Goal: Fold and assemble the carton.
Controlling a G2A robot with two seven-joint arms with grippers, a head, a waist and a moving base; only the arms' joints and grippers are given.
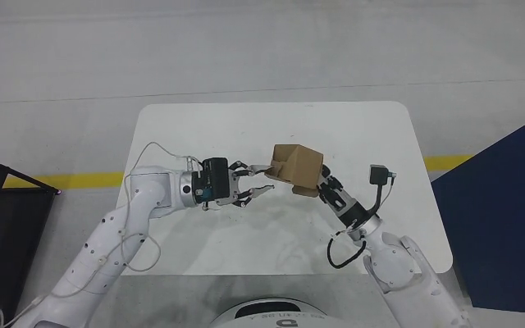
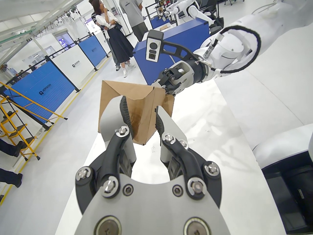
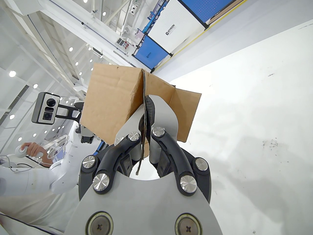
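Right gripper (image 3: 146, 106) clamped the half-folded carton (image 3: 112, 94); left gripper (image 2: 140, 110), spread wide near it, probably next had to fold a flap.

Logo wording on the blue and white partition panels (image 2: 49, 91).

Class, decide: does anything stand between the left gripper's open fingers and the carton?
Nothing visible does. The left gripper faces the carton directly, while the right gripper is shut on its far side.
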